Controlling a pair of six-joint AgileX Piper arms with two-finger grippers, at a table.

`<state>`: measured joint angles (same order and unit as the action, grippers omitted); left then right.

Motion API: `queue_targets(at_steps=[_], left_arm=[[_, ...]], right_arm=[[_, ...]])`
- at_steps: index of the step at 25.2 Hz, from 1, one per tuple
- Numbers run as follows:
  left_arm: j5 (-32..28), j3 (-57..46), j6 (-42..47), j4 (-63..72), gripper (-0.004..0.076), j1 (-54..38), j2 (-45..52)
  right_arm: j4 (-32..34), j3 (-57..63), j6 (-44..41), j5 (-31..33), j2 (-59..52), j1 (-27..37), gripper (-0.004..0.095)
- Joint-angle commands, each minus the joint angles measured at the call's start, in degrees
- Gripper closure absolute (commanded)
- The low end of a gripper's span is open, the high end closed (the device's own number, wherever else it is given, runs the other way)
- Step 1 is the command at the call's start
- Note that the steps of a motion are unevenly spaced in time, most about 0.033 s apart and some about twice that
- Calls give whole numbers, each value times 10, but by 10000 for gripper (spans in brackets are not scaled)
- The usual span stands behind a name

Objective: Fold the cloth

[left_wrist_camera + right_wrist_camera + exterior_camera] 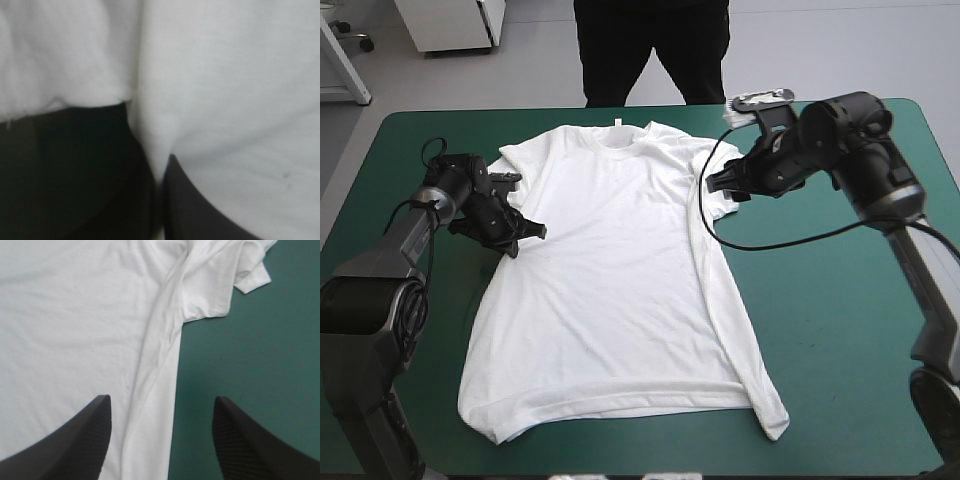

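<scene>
The white T-shirt (pixel 610 290) lies spread flat on the teal-green cover, collar toward the far edge and hem near the front edge. My left gripper (pixel 523 231) sits low at the shirt's left sleeve. In the left wrist view its black fingers (pixel 200 210) are all but shut, with a pinch of white T-shirt (pixel 225 75) between them. My right gripper (pixel 724 186) hovers open at the right sleeve. In the right wrist view the right gripper (pixel 162 399) straddles the shirt's creased right side edge (pixel 155 355), and the rumpled sleeve (pixel 235 270) lies ahead of it.
A strip of teal-green cover (pixel 840 330) runs between the shirt's right side and the table's right edge. A narrower strip (pixel 390 170) shows on the left around my left arm. The hem corner (pixel 775 420) reaches close to the front edge.
</scene>
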<state>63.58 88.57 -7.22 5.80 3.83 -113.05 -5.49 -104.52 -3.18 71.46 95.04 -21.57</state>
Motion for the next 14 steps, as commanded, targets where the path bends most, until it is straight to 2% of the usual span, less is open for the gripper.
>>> queue_targets(at_steps=[1, 7, 14], left_arm=[[7, 10, 0, 24, 733, 1, 25], [6, 10, 0, 24, 733, 1, 25], [3, 10, 0, 24, 733, 1, 25]], right_arm=[[6, -23, -18, 1, 28, -6, 340], [0, -23, -3, -2, 105, -8, 340], [-5, -26, -2, -48, 150, -18, 340]])
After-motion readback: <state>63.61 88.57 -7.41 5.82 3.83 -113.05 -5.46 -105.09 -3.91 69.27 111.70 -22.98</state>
